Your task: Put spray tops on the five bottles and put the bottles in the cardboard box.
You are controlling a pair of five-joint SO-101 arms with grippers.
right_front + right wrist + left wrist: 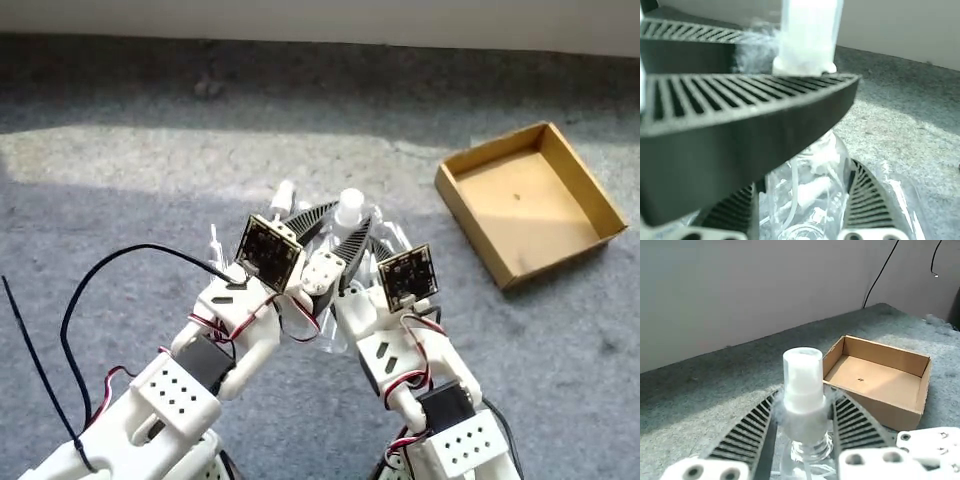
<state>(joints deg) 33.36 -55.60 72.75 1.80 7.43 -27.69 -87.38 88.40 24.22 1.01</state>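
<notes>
Spray top [802,385]: white, upright, seated on the neck of the bottle at the middle of the counter, between the two arms.
Bottle [810,200]: clear plastic, upright, with a thin dip tube seen through its wall; it is well apart from the cardboard box.
Step in hand: judged to be the fitting of the top to the neck (whether it is fully home cannot be told).
How it is done well: the top should be kept square to the neck and pressed or turned straight down, while the body is held firm enough not to spin or buckle. A squeeze on thin clear plastic is best kept light. Release should be held back until the top sits flush.
Left gripper [804,407]: the ribbed black jaws are drawn narrow and closed against both sides of the top's collar, just above the bottle's shoulder.
Right gripper [805,187]: the jaws are set lower and part open to the body's width; the bottle's walls appear to be gripped on either side.
Cardboard box [520,195]: shallow and open-topped, placed off to the right arm's side.
Counter [120,200]: covered in grey carpet-like cloth.
</notes>
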